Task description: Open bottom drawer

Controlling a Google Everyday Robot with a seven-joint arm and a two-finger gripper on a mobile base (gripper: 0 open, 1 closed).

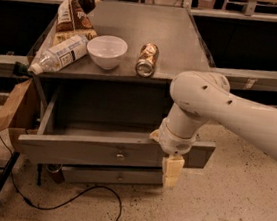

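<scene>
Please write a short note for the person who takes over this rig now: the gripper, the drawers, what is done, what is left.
Gripper: hangs pointing down in front of the right end of the pulled-out upper drawer.
Bottom drawer: below it, front set back under the open one, apparently shut.
Done: nothing on the bottom drawer yet.
Left: bring the gripper down to its front, find the handle in the middle, and pull.

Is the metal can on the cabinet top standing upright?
No, the metal can lies on its side by the white bowl, the gripper hanging before the open grey drawer.
</scene>
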